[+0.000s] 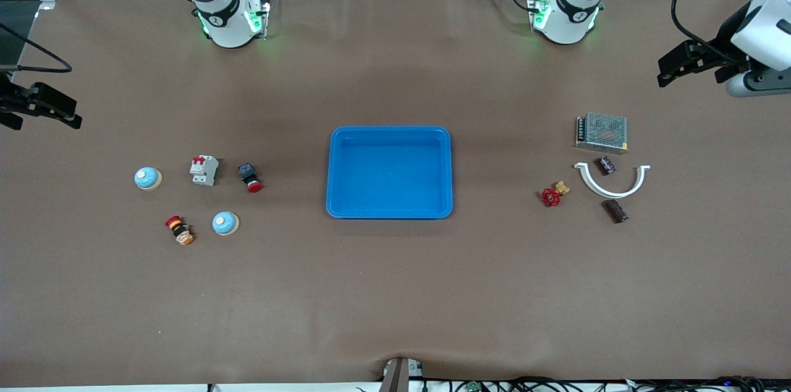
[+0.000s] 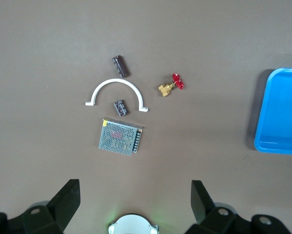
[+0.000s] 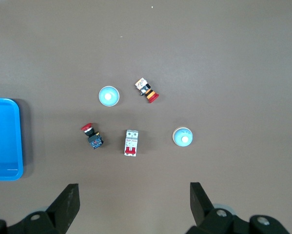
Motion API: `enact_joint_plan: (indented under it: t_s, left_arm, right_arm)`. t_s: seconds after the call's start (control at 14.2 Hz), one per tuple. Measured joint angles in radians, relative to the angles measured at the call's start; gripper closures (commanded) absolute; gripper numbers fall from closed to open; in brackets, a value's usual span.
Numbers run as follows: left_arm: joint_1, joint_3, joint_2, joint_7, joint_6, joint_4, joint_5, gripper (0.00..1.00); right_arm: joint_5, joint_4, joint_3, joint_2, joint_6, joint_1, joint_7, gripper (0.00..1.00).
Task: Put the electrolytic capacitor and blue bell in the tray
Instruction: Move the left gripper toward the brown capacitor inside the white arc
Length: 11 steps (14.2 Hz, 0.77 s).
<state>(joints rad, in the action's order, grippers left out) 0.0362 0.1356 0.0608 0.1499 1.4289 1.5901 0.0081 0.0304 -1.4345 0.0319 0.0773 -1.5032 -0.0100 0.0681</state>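
Observation:
The bright blue tray [image 1: 389,130] lies mid-table with nothing in it; its edge also shows in both wrist views, tray [image 2: 282,112] and tray [image 3: 4,141]. Two pale blue bells sit toward the right arm's end: one bell [image 1: 225,223] [image 3: 108,96] closer to the tray, the other bell [image 1: 148,178] [image 3: 183,137] closer to the table end. Two small dark brown ribbed parts [image 1: 615,211] [image 1: 605,165] lie toward the left arm's end; I cannot tell which is the electrolytic capacitor. My left gripper [image 1: 661,72] [image 2: 135,195] and right gripper [image 1: 43,114] [image 3: 135,195] hang open high over the table ends, holding nothing.
Near the bells lie a white circuit breaker [image 1: 204,170], a red-capped black push button [image 1: 249,177] and a red, yellow and orange button [image 1: 179,230]. Near the brown parts lie a metal mesh power supply [image 1: 602,132], a white curved clip [image 1: 612,185] and a red-handled brass valve [image 1: 554,194].

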Motion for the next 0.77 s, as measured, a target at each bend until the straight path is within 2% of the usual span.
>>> enact_joint_plan:
  t_s: [0.21,0.35,0.77]
  left_arm:
    - [0.007,-0.002,0.000,0.005,0.034,0.070,0.000,0.00]
    - [0.017,-0.003,0.002,0.025,0.103,0.145,0.000,0.00]
    - [0.077,-0.003,0.083,0.037,0.372,0.438,0.000,0.00]
  right_arm:
    - [0.000,0.000,0.000,0.000,0.000,0.000,0.000,0.00]
    - [0.000,0.000,0.000,0.001,0.000,0.000,0.000,0.00]
    - [0.000,0.001,0.000,0.001,0.000,0.000,0.000,0.00]
